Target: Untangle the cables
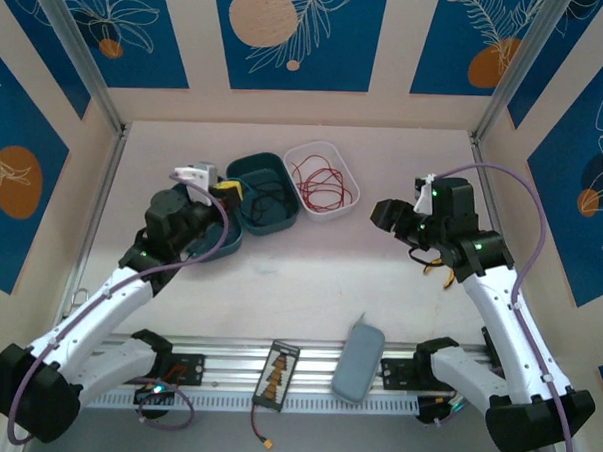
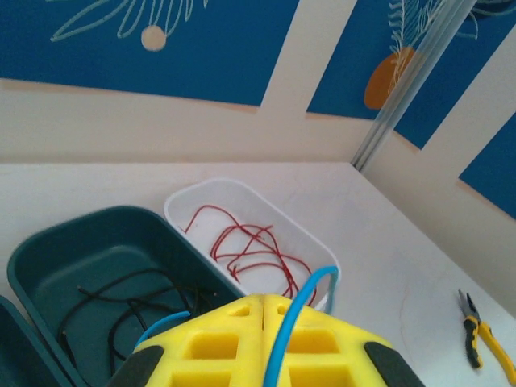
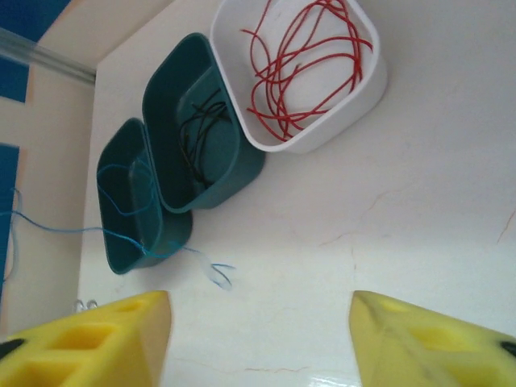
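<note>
My left gripper (image 1: pixel 228 190) hangs over the teal trays, its yellow fingers (image 2: pixel 234 339) pressed together and shut on the thin blue wire (image 2: pixel 292 319), which loops over the right finger. In the right wrist view the blue wire (image 3: pixel 121 235) runs slack from the left edge across the end teal tray (image 3: pixel 109 173), and its loose end lies on the table. Black wire (image 3: pixel 197 133) lies in the middle teal tray (image 1: pixel 272 220). Red wire (image 1: pixel 318 182) is coiled in the white tray (image 1: pixel 337 154). My right gripper (image 1: pixel 384 215) is open above bare table, right of the trays (image 3: pixel 262 339).
Yellow-handled pliers (image 2: pixel 484 339) lie on the table under the right arm (image 1: pixel 445 272). A grey pouch (image 1: pixel 358 361) and a small board with a yellow-plug lead (image 1: pixel 275 375) rest on the rail at the near edge. Walls close off the back and both sides.
</note>
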